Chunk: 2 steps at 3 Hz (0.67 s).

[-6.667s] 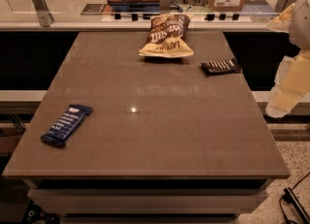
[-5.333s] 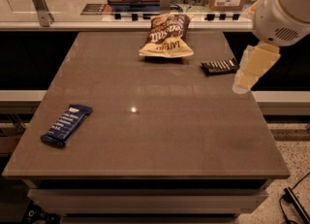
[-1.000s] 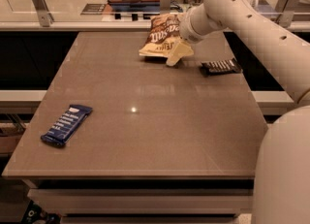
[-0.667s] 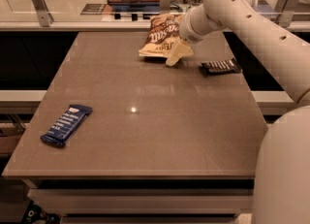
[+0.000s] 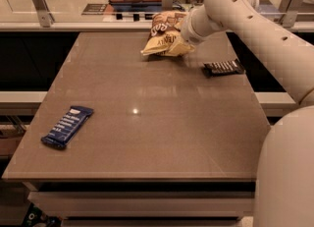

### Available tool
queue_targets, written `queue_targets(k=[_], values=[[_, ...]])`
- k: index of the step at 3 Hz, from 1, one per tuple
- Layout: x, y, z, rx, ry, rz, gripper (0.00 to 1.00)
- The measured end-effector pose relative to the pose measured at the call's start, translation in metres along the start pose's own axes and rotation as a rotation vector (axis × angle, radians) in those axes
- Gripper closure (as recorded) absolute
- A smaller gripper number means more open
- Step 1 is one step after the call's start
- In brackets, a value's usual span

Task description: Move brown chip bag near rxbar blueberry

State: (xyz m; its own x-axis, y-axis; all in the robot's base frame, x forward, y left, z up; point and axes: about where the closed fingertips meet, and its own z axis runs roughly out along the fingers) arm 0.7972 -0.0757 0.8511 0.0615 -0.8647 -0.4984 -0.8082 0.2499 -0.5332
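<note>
Brown chip bag [image 5: 164, 37] sits at the table's [image 5: 147, 137] far edge with the hand [image 5: 185, 39] against its right side; whether it grips, I cannot tell. Grasping seems the step in hand; next, carry it to the rxbar blueberry [image 5: 66, 126], front-left.

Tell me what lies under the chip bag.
Only the table shows around the chip bag; the spot beneath it is covered. The gripper is at the bag's right side.

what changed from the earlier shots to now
The arm swung in from the right, bringing the gripper to the right edge of the brown chip bag. The bag has shifted slightly; the rxbar blueberry and the black bar lie where they were.
</note>
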Motion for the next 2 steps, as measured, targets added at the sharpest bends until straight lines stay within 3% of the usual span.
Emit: queue_targets(k=[1, 2], values=[[-0.0004, 0.0018, 0.0028, -0.005, 0.000, 0.000, 0.87], [-0.0008, 0.0034, 0.0054, -0.009, -0.001, -0.001, 1.00]])
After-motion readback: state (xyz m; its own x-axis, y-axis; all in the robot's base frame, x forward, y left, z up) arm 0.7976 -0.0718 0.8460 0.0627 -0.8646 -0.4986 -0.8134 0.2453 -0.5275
